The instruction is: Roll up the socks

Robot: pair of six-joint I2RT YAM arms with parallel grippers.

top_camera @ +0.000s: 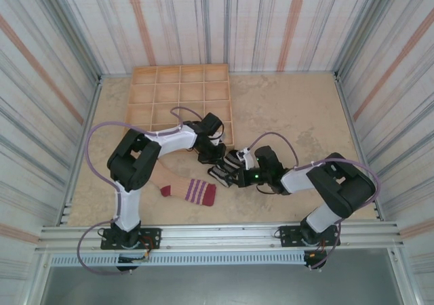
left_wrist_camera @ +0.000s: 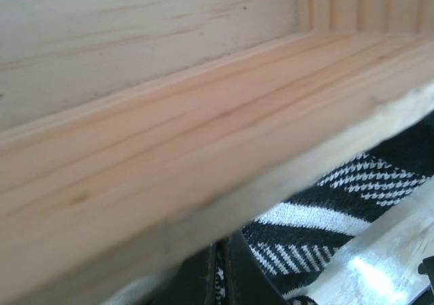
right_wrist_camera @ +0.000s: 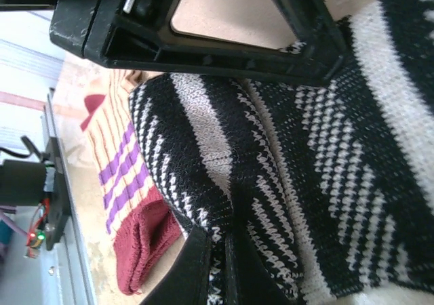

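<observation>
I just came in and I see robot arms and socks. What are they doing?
Both arms are working on the black striped sock beside the wooden tray, at its near right corner. The left gripper and the right gripper are each pinched shut on its fabric. The beige sock with purple stripes lies flat on the table by the left arm, untouched and not rolled.

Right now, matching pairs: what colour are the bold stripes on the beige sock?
Purple, on the beige sock, clearest in right wrist view.
</observation>
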